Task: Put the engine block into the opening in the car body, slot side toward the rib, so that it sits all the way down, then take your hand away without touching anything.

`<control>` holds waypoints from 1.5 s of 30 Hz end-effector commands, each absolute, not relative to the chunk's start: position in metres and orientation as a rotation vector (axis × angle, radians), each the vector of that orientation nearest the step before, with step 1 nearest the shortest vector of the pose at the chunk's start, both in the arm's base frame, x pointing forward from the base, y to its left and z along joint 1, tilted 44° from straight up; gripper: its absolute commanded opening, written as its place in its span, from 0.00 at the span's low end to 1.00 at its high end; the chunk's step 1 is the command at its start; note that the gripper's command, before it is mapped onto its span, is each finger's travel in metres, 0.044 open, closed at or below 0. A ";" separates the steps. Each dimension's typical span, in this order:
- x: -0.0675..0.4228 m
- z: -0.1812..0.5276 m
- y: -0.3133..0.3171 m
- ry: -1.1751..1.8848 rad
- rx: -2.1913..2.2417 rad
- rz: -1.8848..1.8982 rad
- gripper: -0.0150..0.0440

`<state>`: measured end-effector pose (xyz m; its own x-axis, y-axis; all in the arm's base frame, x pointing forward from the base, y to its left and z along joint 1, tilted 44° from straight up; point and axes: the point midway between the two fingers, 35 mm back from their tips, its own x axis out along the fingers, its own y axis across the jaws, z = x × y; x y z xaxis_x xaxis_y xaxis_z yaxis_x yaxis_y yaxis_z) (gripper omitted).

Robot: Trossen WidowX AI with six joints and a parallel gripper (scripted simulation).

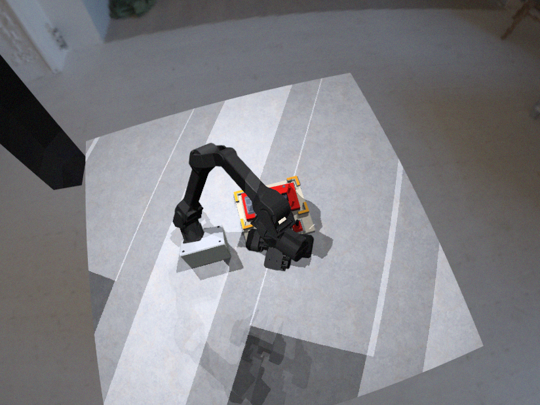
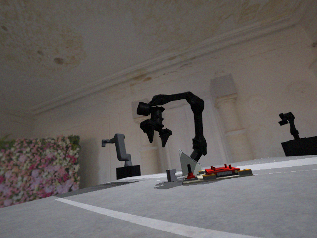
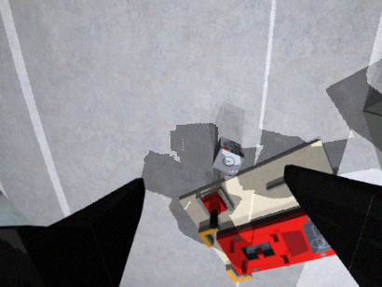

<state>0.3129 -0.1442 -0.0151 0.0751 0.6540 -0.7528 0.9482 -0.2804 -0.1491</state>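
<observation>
Your gripper (image 2: 156, 135) hangs wide open and empty, engine block (image 3: 227, 160) at 5 to 6 o'clock of the car body (image 3: 275, 242); descend off-center and you'll knock it away.

A matte black, blocky-jointed arm (image 1: 235, 168) is seen on a pale grey box base (image 1: 209, 255); two tapered black fingers (image 2: 150, 133) are carried.
</observation>
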 end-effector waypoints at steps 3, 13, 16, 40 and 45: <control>0.315 -0.016 -0.114 1.627 2.023 -1.278 1.00; 0.317 -0.018 -0.070 1.625 2.039 -1.655 1.00; 0.317 -0.018 -0.070 1.625 2.039 -1.655 1.00; 0.311 -0.068 -0.028 1.627 2.040 -1.653 1.00; 0.310 -0.074 -0.023 1.627 2.041 -1.653 1.00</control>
<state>0.3119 -0.0265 -0.0707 -0.1245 0.6633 -0.7380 0.7298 -0.4427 -0.5209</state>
